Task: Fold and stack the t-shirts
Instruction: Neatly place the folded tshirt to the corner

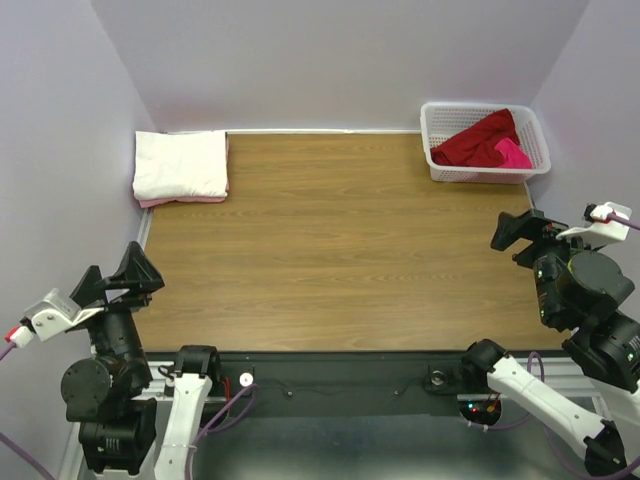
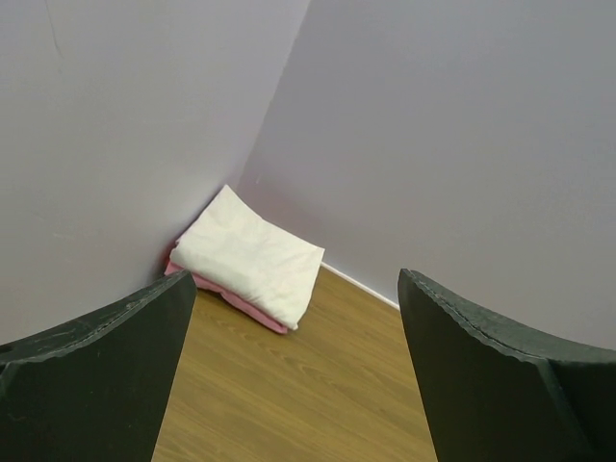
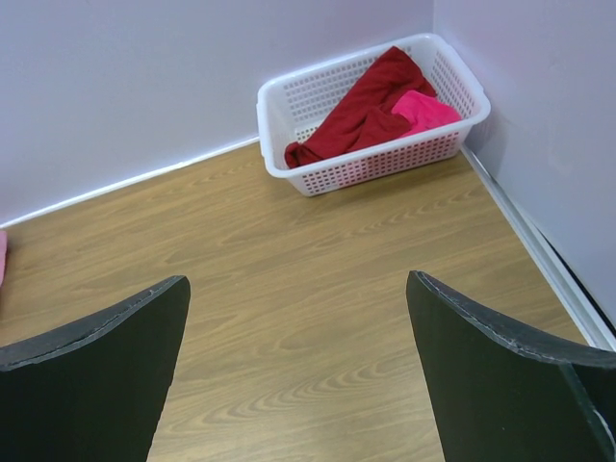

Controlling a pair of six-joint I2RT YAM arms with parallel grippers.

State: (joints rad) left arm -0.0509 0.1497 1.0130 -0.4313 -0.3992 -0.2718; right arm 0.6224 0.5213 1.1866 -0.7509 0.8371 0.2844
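Neatly, white tee (image 1: 181, 165) atop pink tee (image 2: 236, 301) (both folded)

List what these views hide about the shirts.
Top and left wrist views: the pink shirt shows only an edge under the folded white shirt.
Basket: the dark red shirt covers most of the magenta shirt; anything beneath is hidden.
Right wrist view: the left edge cuts off the stack.
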